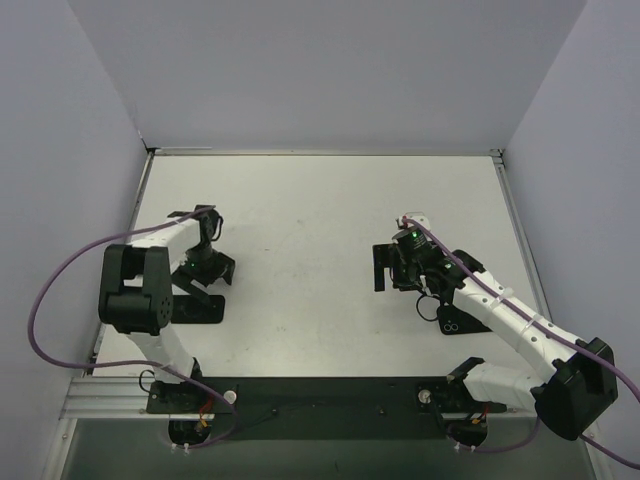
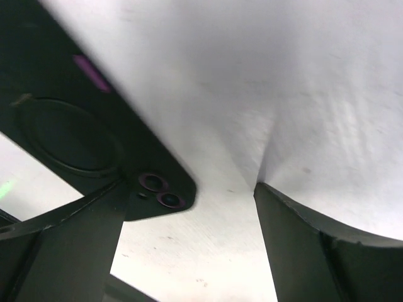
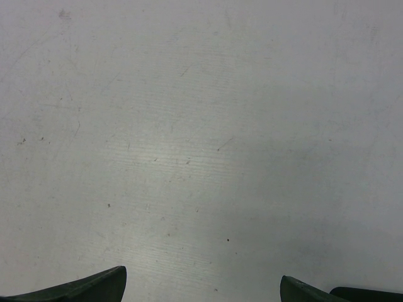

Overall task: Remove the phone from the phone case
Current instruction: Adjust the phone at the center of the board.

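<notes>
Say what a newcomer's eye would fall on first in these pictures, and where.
The black phone in its case stands out against the white table, lying back up beside the open left hand, twin lenses and a purple side button showing. Next come the purple cables looping out at both near corners. The right hand hangs open over bare table.

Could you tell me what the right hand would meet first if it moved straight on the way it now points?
Most likely the bare table. The right hand, held open, points at it, and its wrist view shows nothing else ahead. The distance is unclear.
</notes>
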Controlling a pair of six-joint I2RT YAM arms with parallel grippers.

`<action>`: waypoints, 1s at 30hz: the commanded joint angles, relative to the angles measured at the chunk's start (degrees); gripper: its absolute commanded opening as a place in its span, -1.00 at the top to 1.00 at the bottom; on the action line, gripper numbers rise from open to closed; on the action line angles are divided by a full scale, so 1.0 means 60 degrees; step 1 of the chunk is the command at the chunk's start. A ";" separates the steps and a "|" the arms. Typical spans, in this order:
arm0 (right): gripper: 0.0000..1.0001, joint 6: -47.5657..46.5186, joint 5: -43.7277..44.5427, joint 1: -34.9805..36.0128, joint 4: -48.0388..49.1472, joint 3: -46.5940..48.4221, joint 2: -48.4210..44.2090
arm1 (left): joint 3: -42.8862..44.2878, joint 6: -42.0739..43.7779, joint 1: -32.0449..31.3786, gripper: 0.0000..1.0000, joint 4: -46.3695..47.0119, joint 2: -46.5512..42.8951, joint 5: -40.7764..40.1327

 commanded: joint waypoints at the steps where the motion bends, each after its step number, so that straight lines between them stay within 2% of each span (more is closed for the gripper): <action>1: -1.00 -0.0087 0.0297 0.0058 -0.0384 0.0199 0.0034 | 0.0931 0.0104 -0.0719 -0.83 0.2008 0.1793 0.0648; 5: -1.00 -0.0028 0.0311 0.0073 -0.0427 0.0257 0.0107 | 0.1853 0.1569 -0.1451 -0.82 0.2052 0.2278 0.0781; 8: -1.00 0.0015 0.0312 0.0073 -0.0457 0.0301 0.0136 | 0.2206 0.1851 -0.1862 -0.82 0.1643 0.2148 0.0198; 10: -1.00 0.0045 0.0326 0.0073 -0.0457 0.0302 0.0151 | 0.2149 0.1939 -0.1935 -0.82 0.1540 0.1534 -0.0140; 14: -1.00 0.0103 0.0312 0.0073 -0.0457 0.0287 0.0180 | 0.1404 0.1530 -0.1674 -0.83 0.1393 -0.0208 -0.1078; 16: -1.00 0.0147 0.0326 0.0088 -0.0457 0.0331 0.0239 | 0.0978 0.1908 -0.1424 -0.84 0.1525 -0.0971 -0.0963; 18: -1.00 0.0177 0.0268 0.0131 -0.0457 0.0360 0.0297 | 0.0918 0.2057 -0.0839 -0.89 0.0711 -0.1221 -0.1021; 21: -1.00 0.0206 0.0282 0.0175 -0.0442 0.0346 0.0312 | 0.0554 0.1384 0.0242 -0.91 -0.0435 -0.1411 -0.0569; 23: -1.00 0.0221 0.0253 0.0161 -0.0413 0.0331 0.0327 | -0.0295 0.0656 0.0408 -0.91 -0.0409 -0.1762 -0.0057; 25: -1.00 0.0206 0.0224 0.0175 -0.0413 0.0360 0.0386 | -0.0938 -0.0064 0.0408 -0.91 -0.0263 -0.2465 0.0135; 26: -1.00 0.0148 0.0238 0.0176 -0.0413 0.0375 0.0415 | -0.1522 -0.0880 0.0423 -0.91 -0.0219 -0.2714 0.0412; 30: -1.00 0.0089 0.0209 0.0176 -0.0428 0.0404 0.0357 | -0.2581 -0.1971 0.0540 -0.91 0.0875 -0.3987 0.0781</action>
